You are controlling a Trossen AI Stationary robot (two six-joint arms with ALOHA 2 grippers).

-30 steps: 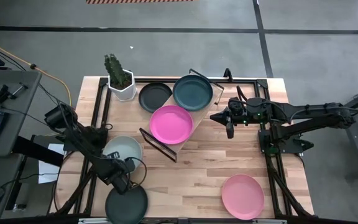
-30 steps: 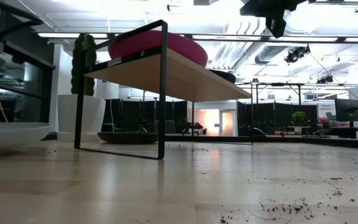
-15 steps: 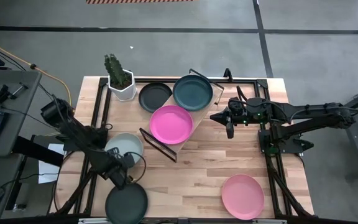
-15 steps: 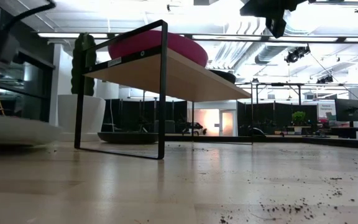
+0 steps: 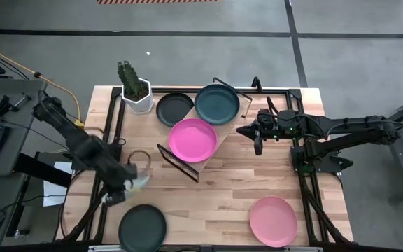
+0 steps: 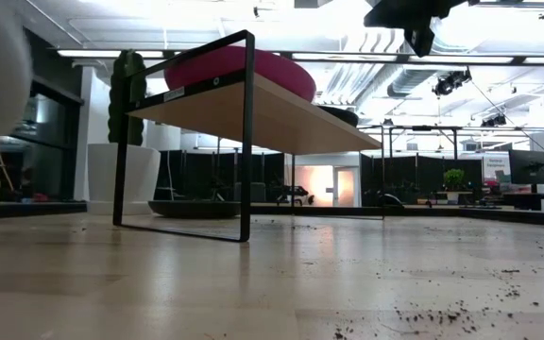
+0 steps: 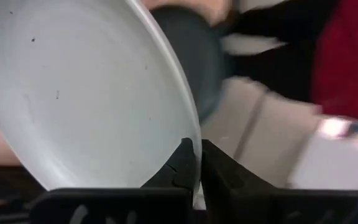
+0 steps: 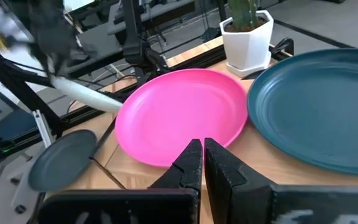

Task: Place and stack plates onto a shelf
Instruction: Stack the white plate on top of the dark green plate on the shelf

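Near the table's left edge, the left gripper (image 5: 128, 185) is clamped on the mint plate's (image 7: 73, 93) rim, carried tilted. It should level out before the shelf (image 5: 224, 129) (magenta plate (image 5: 192, 139) there). Right gripper (image 5: 257, 143) waits, jaws together.

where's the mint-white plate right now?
Clamped by its rim in the left gripper, the mint-white plate is lifted and tilted over the table's left side, above the dark grey plate.
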